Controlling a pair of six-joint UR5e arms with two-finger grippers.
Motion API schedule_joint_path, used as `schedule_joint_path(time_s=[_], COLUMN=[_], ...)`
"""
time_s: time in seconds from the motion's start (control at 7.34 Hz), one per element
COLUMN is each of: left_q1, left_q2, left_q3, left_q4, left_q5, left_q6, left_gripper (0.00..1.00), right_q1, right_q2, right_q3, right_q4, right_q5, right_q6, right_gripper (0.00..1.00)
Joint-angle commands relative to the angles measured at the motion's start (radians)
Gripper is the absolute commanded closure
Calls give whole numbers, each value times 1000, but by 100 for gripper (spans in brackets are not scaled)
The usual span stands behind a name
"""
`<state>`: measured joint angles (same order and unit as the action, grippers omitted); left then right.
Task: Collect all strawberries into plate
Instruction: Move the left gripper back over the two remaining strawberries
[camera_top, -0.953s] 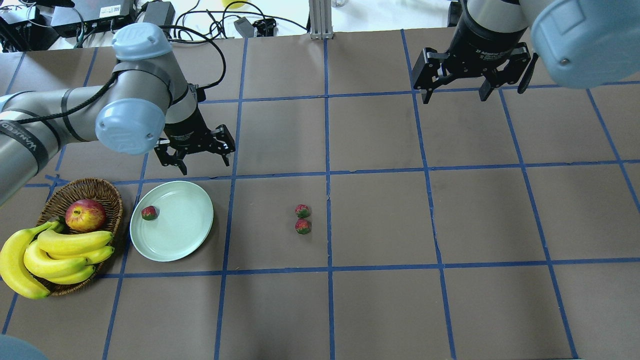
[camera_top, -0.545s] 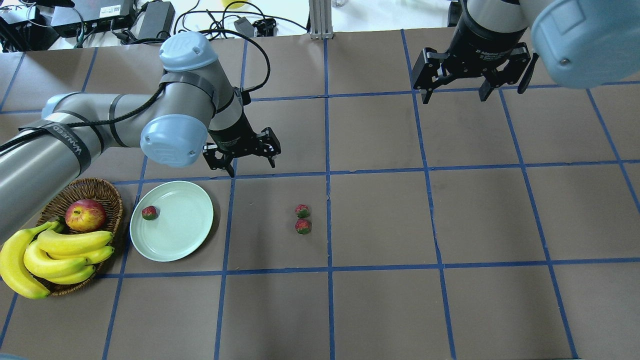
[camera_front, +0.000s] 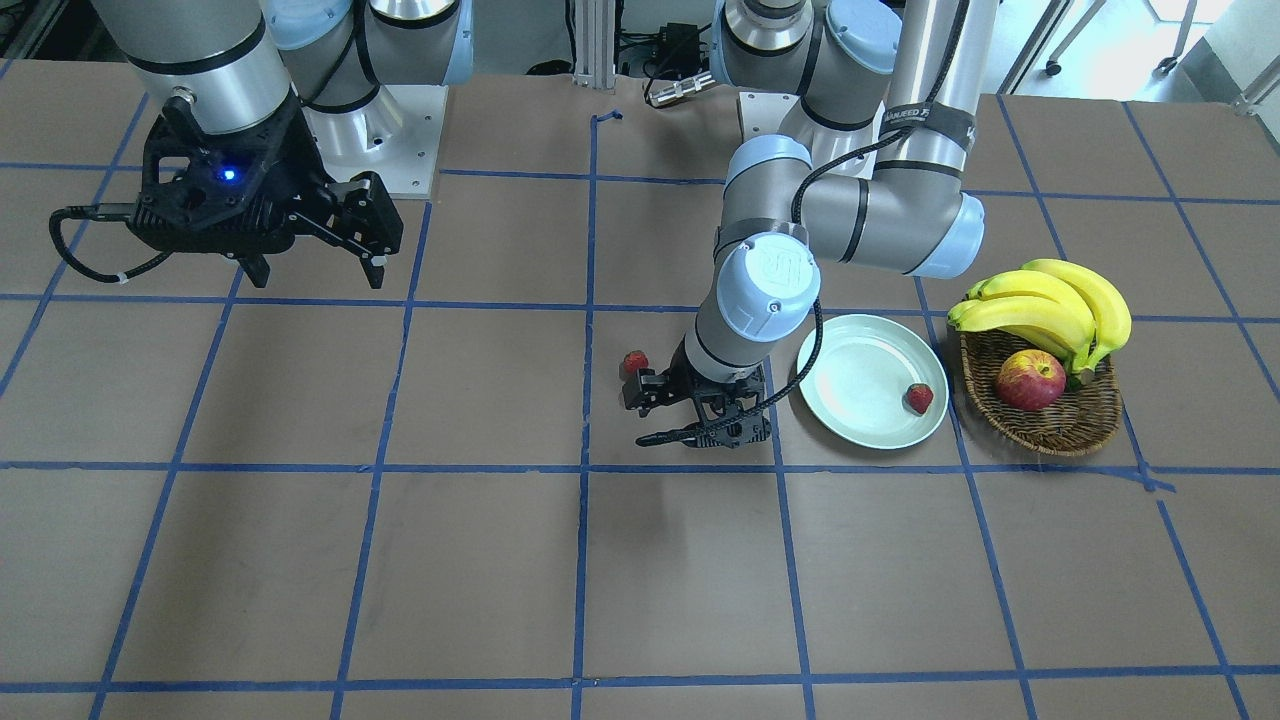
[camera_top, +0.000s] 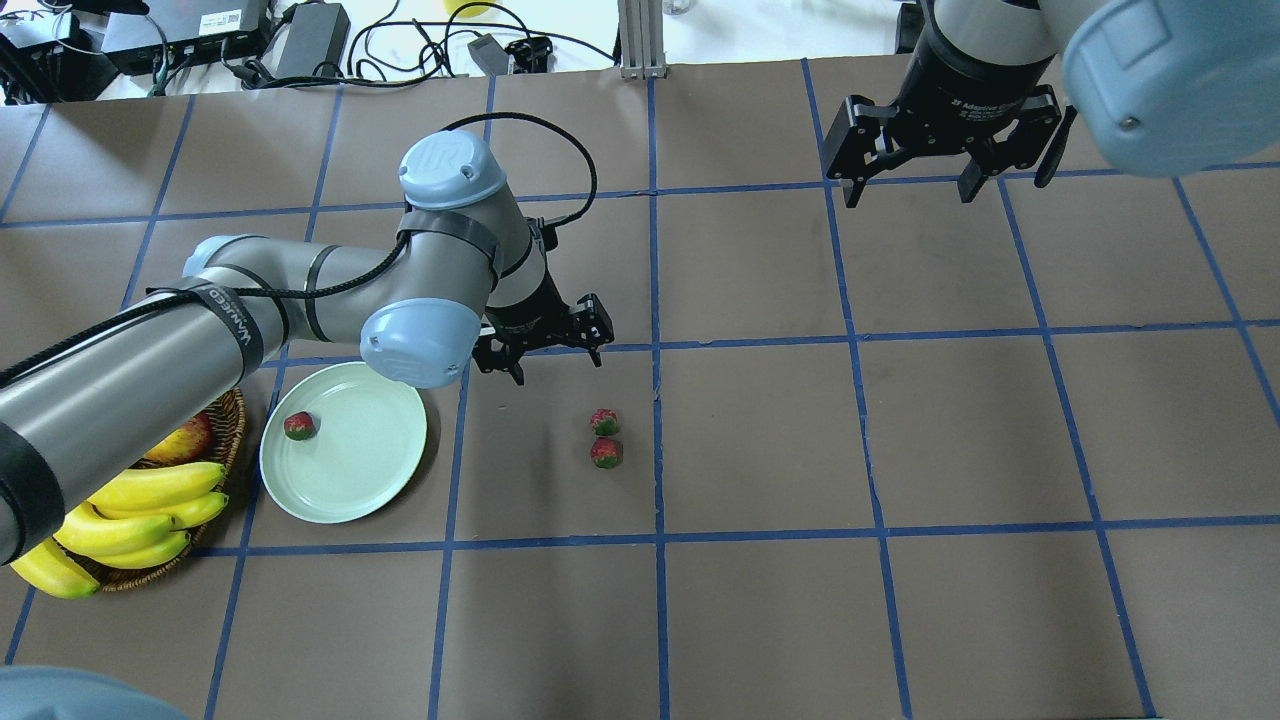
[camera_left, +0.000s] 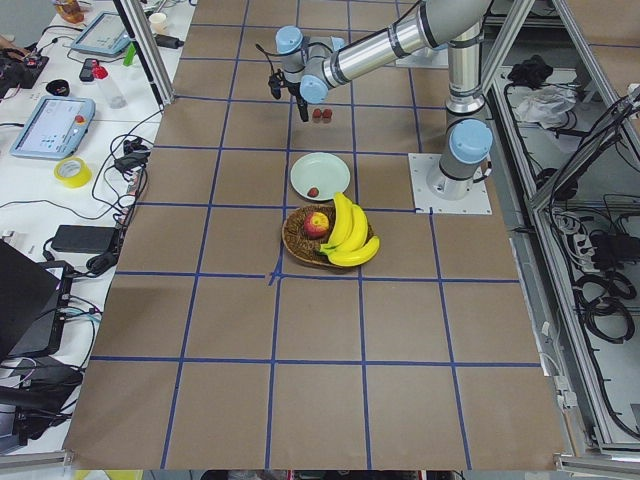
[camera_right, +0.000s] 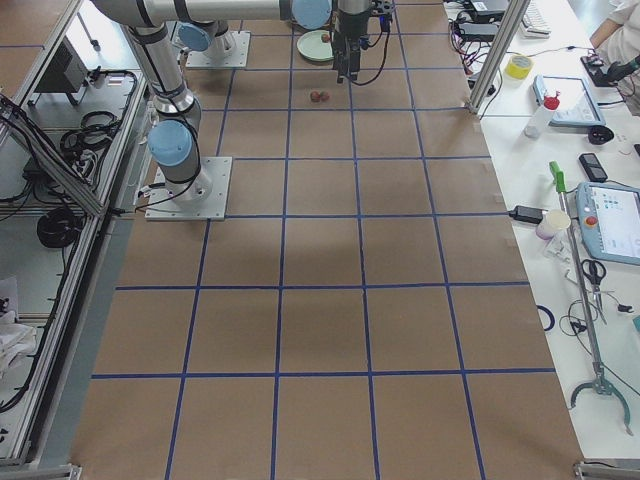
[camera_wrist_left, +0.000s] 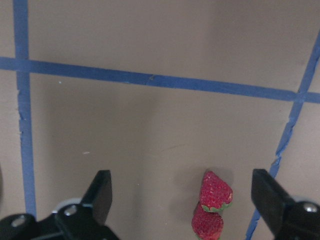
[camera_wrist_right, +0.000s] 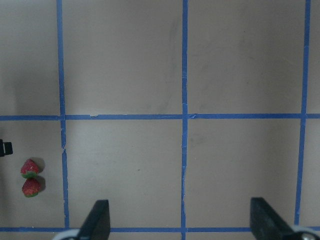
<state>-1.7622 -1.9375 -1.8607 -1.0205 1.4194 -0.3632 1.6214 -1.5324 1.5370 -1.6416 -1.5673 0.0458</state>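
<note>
left gripper (camera_top: 558, 368): jaws spread wide, nothing between them; points down at the table (camera_top: 760, 600), near the loose berries on their side away from the robot base; not touching them
loose strawberries (camera_top: 604, 422): two, on bare table, touching each other; well apart from the plate; low in the left wrist view, nearer one finger (camera_wrist_left: 270, 196)
third strawberry (camera_top: 298, 426): lies in the plate, close to the rim on the basket side
plate (camera_top: 365, 470): flat on table, just beside the basket
right gripper (camera_front: 316, 272): jaws wide, empty; hangs well apart from berries and plate
basket (camera_front: 1050, 432): holds apple (camera_front: 1030, 380) and bananas (camera_front: 1055, 300)
</note>
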Motion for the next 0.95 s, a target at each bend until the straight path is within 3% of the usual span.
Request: schedule_joint_path(time_s=[0.0, 0.14, 0.41, 0.68, 0.82], left_q1=[-25, -25, -28, -37, -45], left_q2=[-21, -23, -29, -46, -51], left_q3=[-31, -38, -41, -45, -46], left_q4=[10, 11, 10, 8, 10], left_q5=[-16, -19, -71, -76, -73], left_q6=[-40, -51, -60, -62, -60], left_gripper=[0, 0, 10, 15, 23], right_q1=[0, 0, 0, 0, 0], right_q2=[0, 0, 0, 0, 0], right_q3=[0, 0, 0, 0, 0], right_q4=[0, 0, 0, -1, 0], right_q5=[0, 1, 1, 3, 3], right_q6=[0, 0, 0, 0, 0], right_gripper=[0, 0, 0, 0, 0])
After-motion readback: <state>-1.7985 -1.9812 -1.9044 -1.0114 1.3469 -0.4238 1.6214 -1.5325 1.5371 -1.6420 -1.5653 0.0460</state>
